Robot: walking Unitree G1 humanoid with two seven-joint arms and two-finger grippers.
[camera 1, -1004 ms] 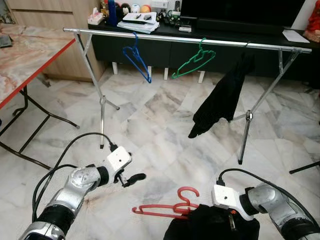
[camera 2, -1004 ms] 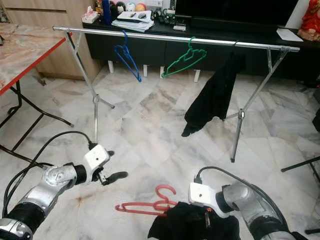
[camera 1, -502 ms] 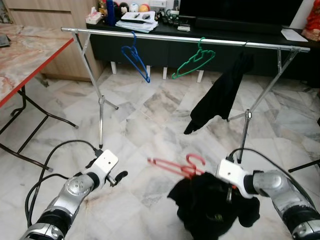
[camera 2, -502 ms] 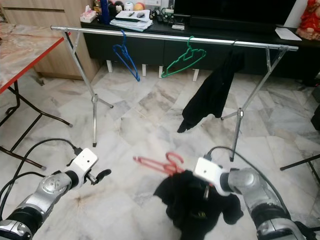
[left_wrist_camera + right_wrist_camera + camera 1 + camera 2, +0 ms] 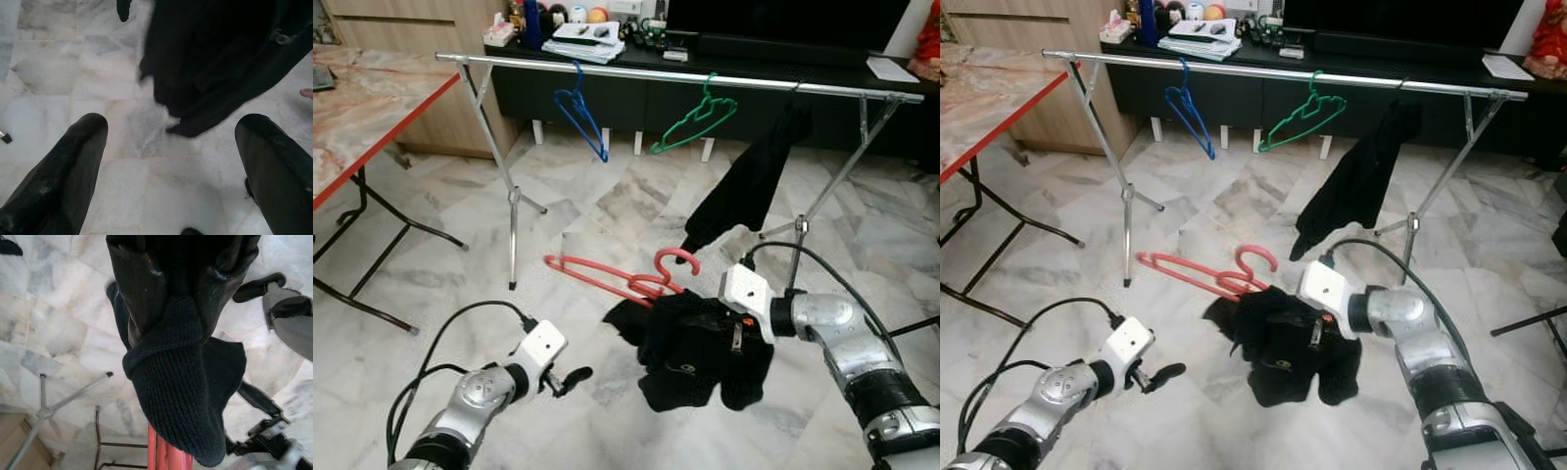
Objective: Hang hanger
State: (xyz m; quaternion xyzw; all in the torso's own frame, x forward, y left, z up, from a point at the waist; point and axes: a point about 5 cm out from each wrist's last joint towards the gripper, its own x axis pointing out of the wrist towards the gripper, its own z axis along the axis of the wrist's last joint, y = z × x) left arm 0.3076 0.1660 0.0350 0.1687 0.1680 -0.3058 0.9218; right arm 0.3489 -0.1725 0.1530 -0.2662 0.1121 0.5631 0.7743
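Above the marble floor (image 5: 607,220), in front of the metal rail (image 5: 636,73), the right arm is stretched forward and bent at the elbow. The right tool (image 5: 181,293) is clenched on a black garment (image 5: 700,338), which hangs in a bundle under it. The red hanger (image 5: 617,279) sticks out of the garment toward the robot's left, with its hook up; it is in the air, below the rail and not on it. From the wrist camera the fingers (image 5: 134,289) squeeze the knitted cloth, and I think the hanger is held through it, but this is not clear.

The left arm is low and bent, its left tool (image 5: 570,377) well above the floor with the fingers (image 5: 68,166) spread apart and grasping nothing.

Compared with a second ago, the right arm has lifted the garment and hanger up and forward toward the rail, where a blue hanger (image 5: 580,113), a green hanger (image 5: 697,119) and a black cloth (image 5: 749,186) hang.
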